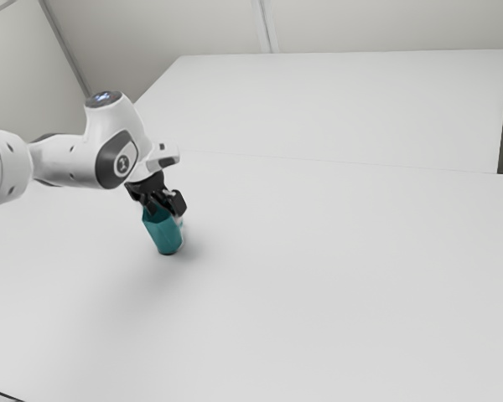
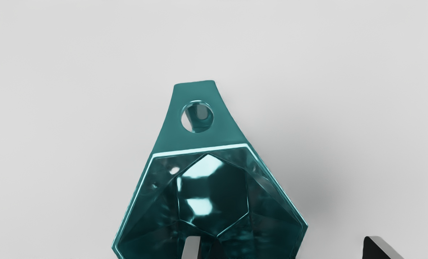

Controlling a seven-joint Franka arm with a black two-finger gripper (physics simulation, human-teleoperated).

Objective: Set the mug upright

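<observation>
The teal faceted mug (image 1: 163, 233) is on the exterior view's left, below the arm's hand, its mouth facing up toward the pincer (image 1: 164, 207) and its base toward the pale counter (image 1: 335, 285); I cannot tell whether it stands perfectly straight. The pincer is wide apart: one finger (image 2: 191, 248) reaches over the mug's open mouth, the other beyond the rim with a gap between. The handle (image 2: 196, 140), pierced by a round hole, juts from one side.

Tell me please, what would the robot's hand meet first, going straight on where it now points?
Probably the mug: one finger of the hand shows across its opening, but depth is unclear.
</observation>
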